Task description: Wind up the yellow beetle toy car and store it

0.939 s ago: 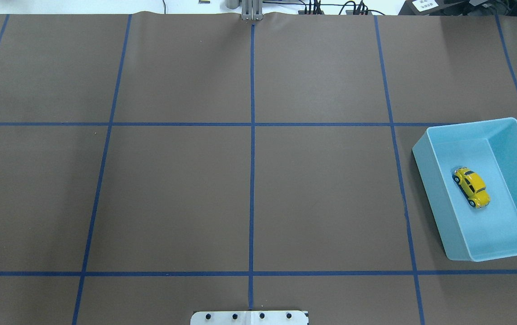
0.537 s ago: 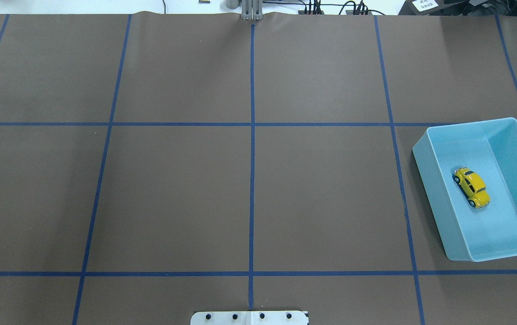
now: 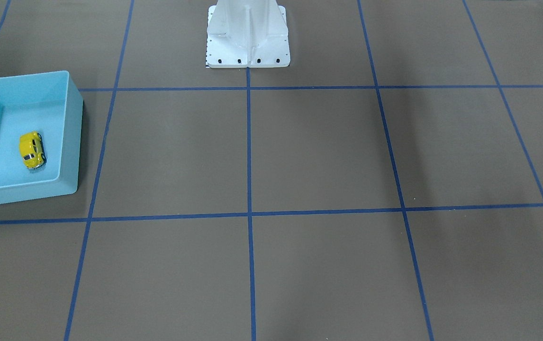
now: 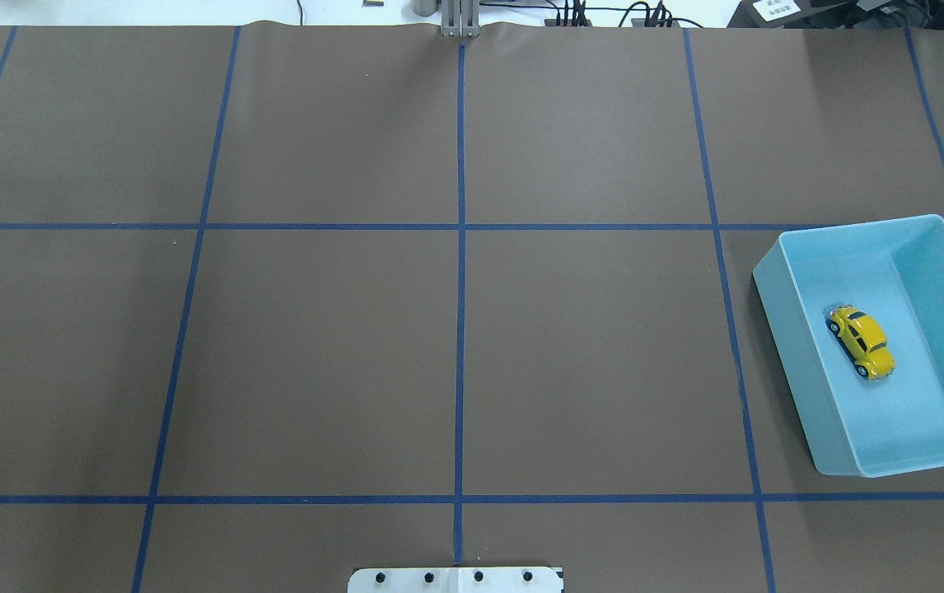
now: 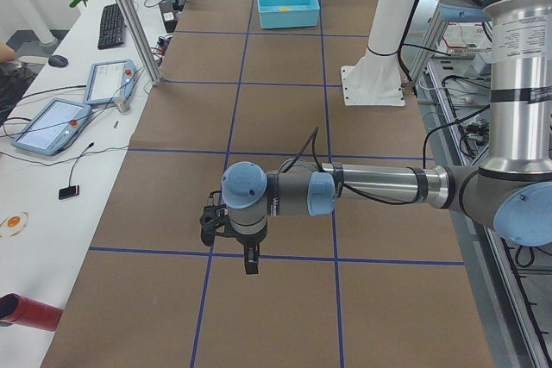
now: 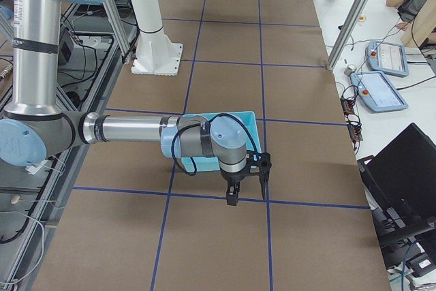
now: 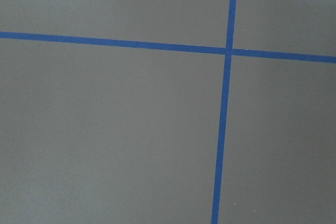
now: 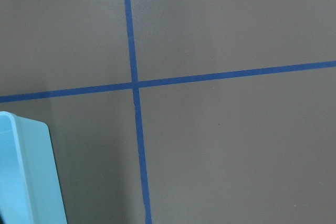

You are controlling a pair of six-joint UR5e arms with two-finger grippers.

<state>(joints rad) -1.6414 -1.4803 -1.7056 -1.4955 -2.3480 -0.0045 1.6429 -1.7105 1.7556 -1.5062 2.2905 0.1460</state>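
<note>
The yellow beetle toy car [image 4: 861, 342] stands on its wheels inside the light blue bin [image 4: 785, 346] at the table's right side. It also shows in the front-facing view [image 3: 31, 149] within the bin [image 3: 70, 137]. The left gripper [image 5: 249, 263] shows only in the exterior left view, hanging above the table far from the bin [image 5: 288, 6]; it is open. The right gripper [image 6: 231, 199] shows only in the exterior right view, just beyond the bin [image 6: 248, 124]; it is open. A bin corner [image 8: 21, 182] shows in the right wrist view.
The brown table cover carries a blue tape grid [image 4: 460, 247]. The white robot pedestal [image 3: 248, 33] stands at the robot's edge of the table. Teach pendants [image 5: 52, 127] and metal frame posts [image 5: 129, 23] stand along the operators' side.
</note>
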